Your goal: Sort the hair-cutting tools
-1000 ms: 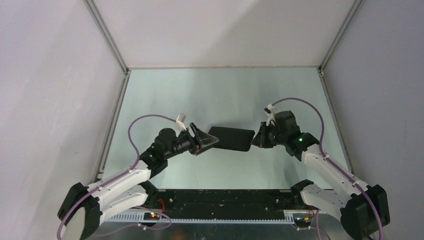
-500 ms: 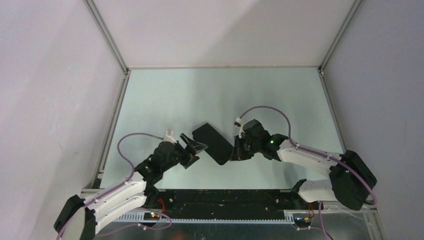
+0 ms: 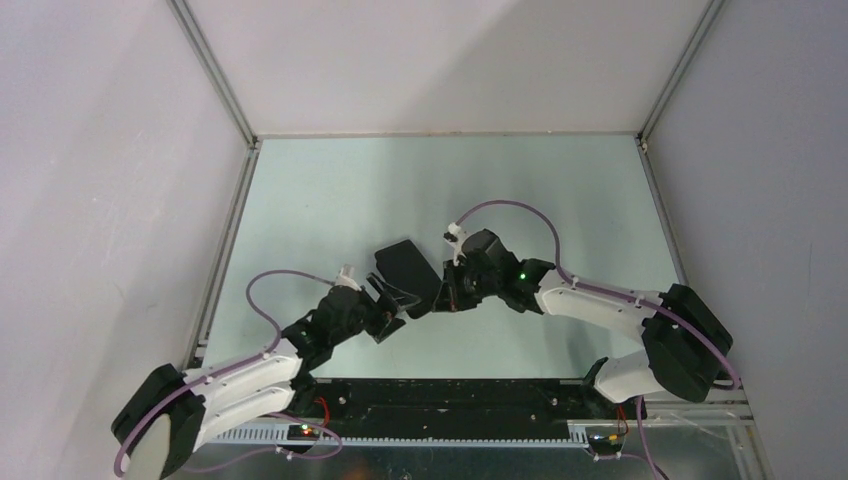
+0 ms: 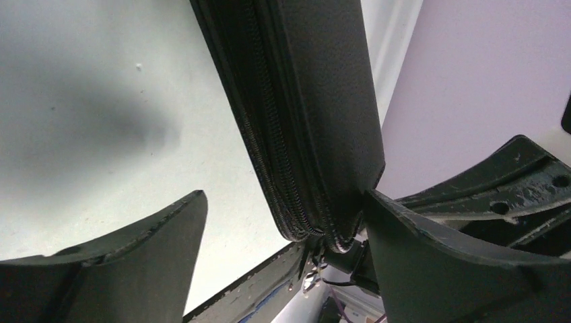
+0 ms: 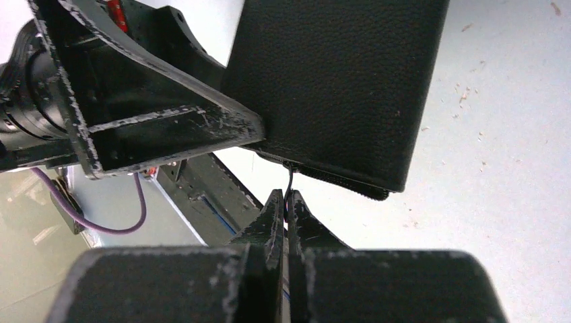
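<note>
Nearest you, your left tool (image 4: 283,200) stood wide, its two fingers straddling the near left end of the black case (image 5: 337,81). One finger looked to be touching the case's corner and the other was clear of it. So you had no grip there, only a loose bracket.

The case sat over the near middle of the table (image 3: 330,190), slanted between the two arms. In the left wrist view it was up on its edge, with the zip (image 4: 264,134) facing the camera. I could not tell whether its lower edge rested on the table or hung just above it.

Just past it, on the right, your right tool (image 5: 285,199) was pinched tight on the thin pull (image 5: 290,177) that hung from the case's corner. That was the only firm hold on anything.

The zip looked closed along all the length that showed. Neither the scissors nor the comb appeared in any view. My guess was that they were inside the case, but nothing here proved it. The far table showed none of them either.

So I judged the task barely begun: you had the pull in hand, and that was all. What was left, as I read it:
- steady the case with the left tool;
- run the zip round and lay the case apart;
- take out each piece and put it in its place.

Nothing had been sorted.
</note>
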